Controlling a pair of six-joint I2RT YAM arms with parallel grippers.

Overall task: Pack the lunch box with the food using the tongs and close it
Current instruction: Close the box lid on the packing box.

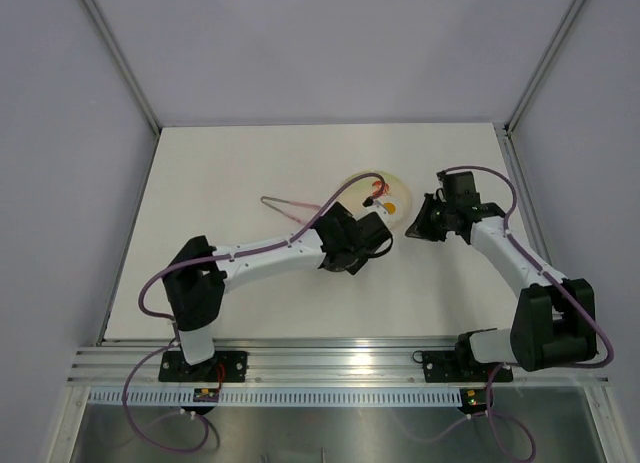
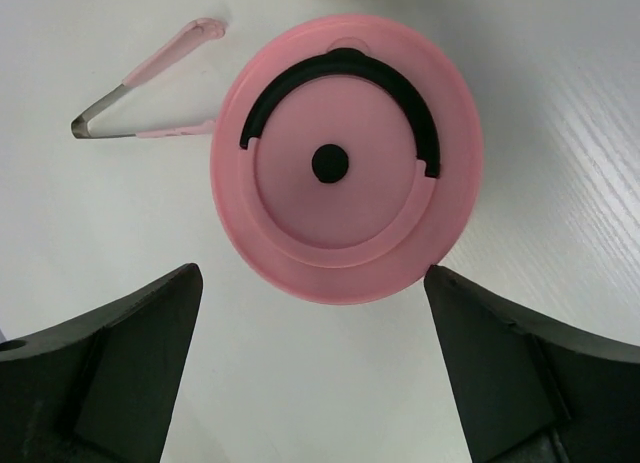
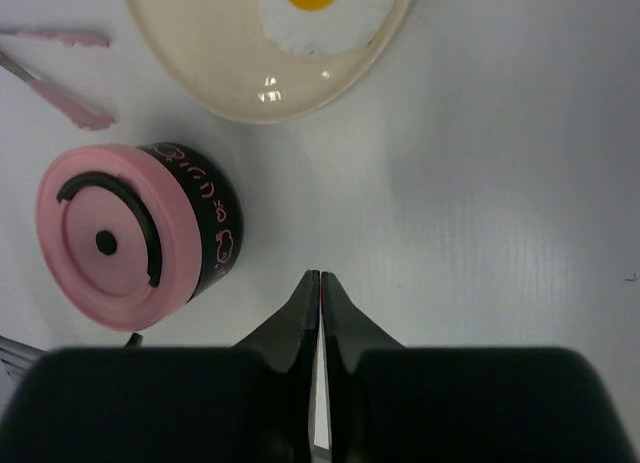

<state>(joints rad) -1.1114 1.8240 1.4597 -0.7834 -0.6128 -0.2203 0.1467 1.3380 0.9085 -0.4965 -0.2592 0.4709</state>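
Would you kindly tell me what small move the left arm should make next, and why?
Probably lower the open left gripper and close it on the round pink plastic lid to lift it off: the lid sits on the black lunch box, while the white-and-yellow toy fried egg lies on the cream plate and the pale pink tongs lie unheld.

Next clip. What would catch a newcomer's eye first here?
The pink lid, seated on the black lunch box, fills the left wrist view just ahead of the open left gripper. Beside the box, the fried egg lies on the cream plate, and the pale pink tongs lie untouched on the table. The right gripper is shut on nothing.
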